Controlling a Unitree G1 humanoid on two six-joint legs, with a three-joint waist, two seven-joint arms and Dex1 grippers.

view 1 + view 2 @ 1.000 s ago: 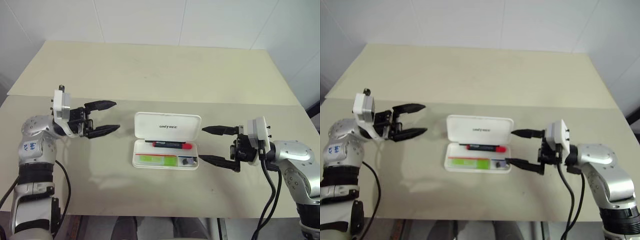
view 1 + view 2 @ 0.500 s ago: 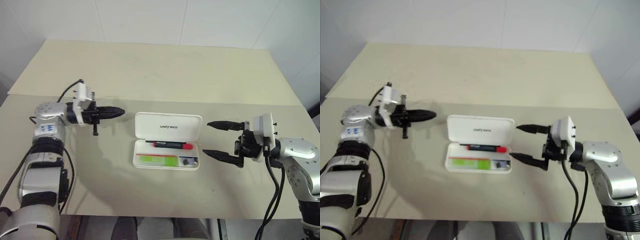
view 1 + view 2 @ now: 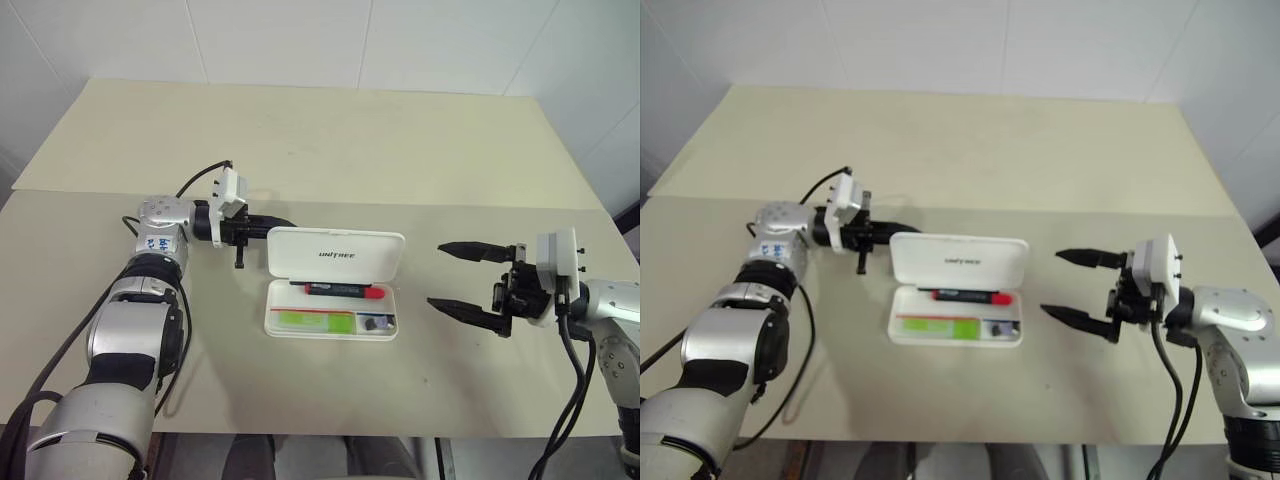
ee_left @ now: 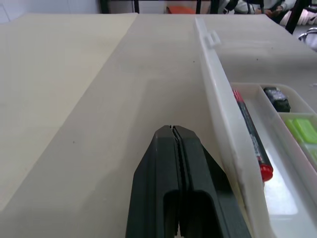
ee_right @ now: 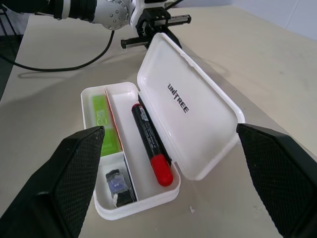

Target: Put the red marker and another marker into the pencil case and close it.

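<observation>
1. Sitting open on the beige table (image 3: 330,150), the pencil case (image 3: 335,251) has its lid tilted up at the back, "UNITREE" lettering facing the head camera.
2. Red marker (image 3: 345,290) lies in the long rear compartment of the tray, just under the lid – red cap toward the robot's right.
3. Green highlighter (image 3: 312,320) lies in the front compartment, at the robot's left end; a small dark grey stubby piece (image 3: 375,323) sits in the little compartment at the right end.
4. Left gripper (image 3: 283,222) – jaws pressed fully together, nothing between them. Its tip sits behind the lid's upper left corner; contact with the lid looks possible but can't be confirmed, as the left wrist view shows the fingers (image 4: 190,163) running just beside the lid's back face.
5. Right gripper (image 3: 449,275) – jaws spread wide, holding nothing, hanging over the table to the right of the case and apart from it, fingertips pointing at the case.
</observation>
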